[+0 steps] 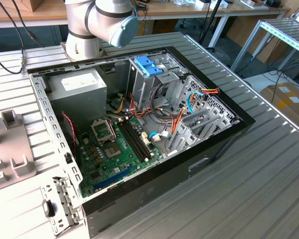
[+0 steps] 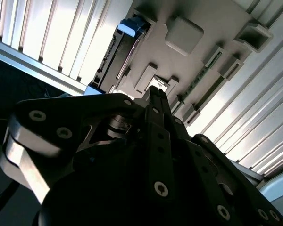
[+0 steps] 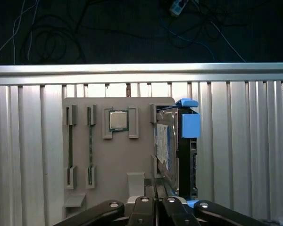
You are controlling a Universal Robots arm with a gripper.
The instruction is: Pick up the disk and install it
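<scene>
disk (image 3: 173, 151) on edge in holder tray (image 3: 113, 162), chip (image 3: 118, 120) beside

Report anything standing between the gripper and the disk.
Nothing visible does. In the first wrist view the gripper points at the grey tray, beside the disk, which stands on edge in the tray's slot; only open space lies between them.

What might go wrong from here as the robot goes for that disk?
1. The disk stands on edge in a narrow slot of the grey tray, close to the processor chip. A slightly skewed grab by the gripper might tip it or bump the chip.
2. Loose cables crowd the open computer case, so the disk could snag on them going in.
</scene>
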